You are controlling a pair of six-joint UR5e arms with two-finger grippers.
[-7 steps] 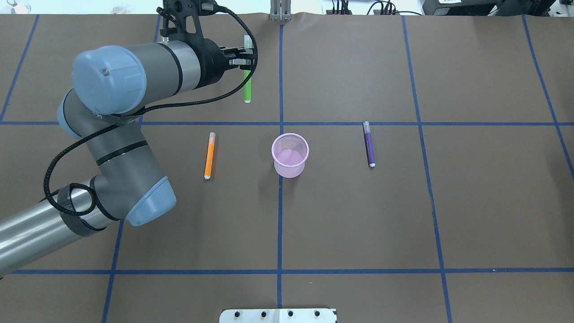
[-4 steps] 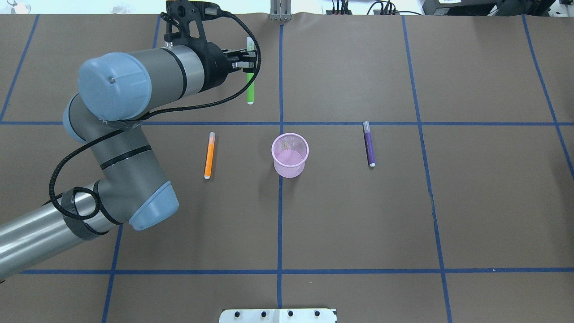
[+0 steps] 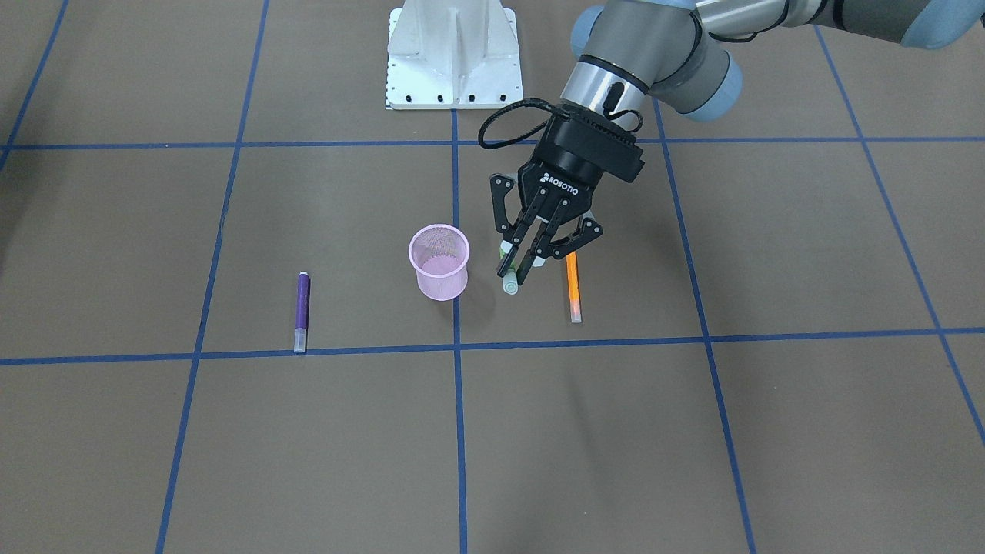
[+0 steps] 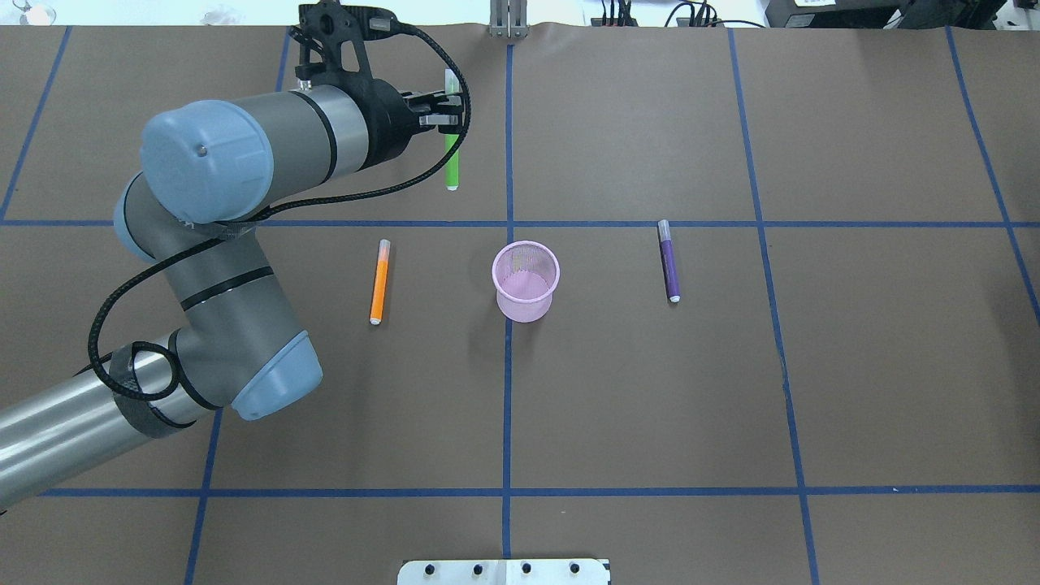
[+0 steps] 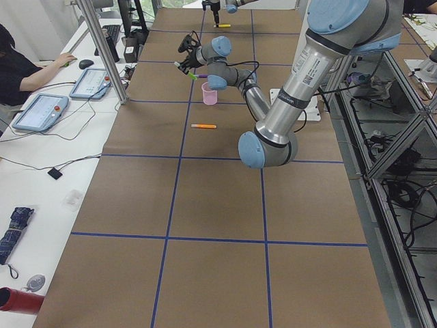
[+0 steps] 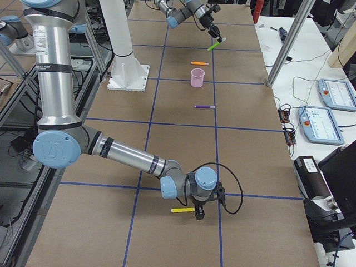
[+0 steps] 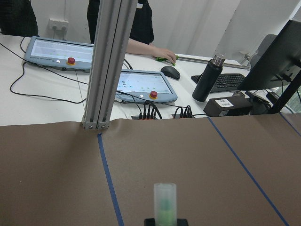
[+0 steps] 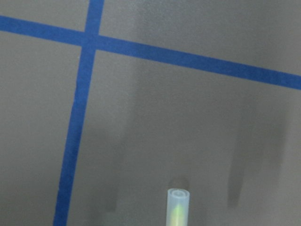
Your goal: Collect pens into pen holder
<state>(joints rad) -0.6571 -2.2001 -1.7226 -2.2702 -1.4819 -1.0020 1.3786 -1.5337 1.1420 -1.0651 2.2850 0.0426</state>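
Observation:
My left gripper (image 4: 447, 114) is shut on the green pen (image 4: 452, 165) and holds it clear of the table, left of and beyond the pink pen holder (image 4: 526, 280). From the front, the left gripper (image 3: 527, 260) hangs just right of the pen holder (image 3: 439, 261), with the green pen's cap (image 3: 510, 285) pointing towards the camera and tilted up. That cap (image 7: 165, 201) fills the bottom of the left wrist view. The orange pen (image 4: 379, 282) lies left of the holder, the purple pen (image 4: 669, 262) right of it. My right gripper (image 6: 197, 214) is far along the table beside a yellow pen (image 6: 183, 210); I cannot tell its state.
A white base plate (image 3: 454, 54) sits at the robot's side of the brown mat. An aluminium post (image 7: 106, 61) stands at the far table edge, with tablets, cables and a person's hand on the desk behind. A pale pen cap (image 8: 178, 207) shows in the right wrist view.
The left gripper has barely moved with the green pen held in it. The other pens and the pen holder have not moved.

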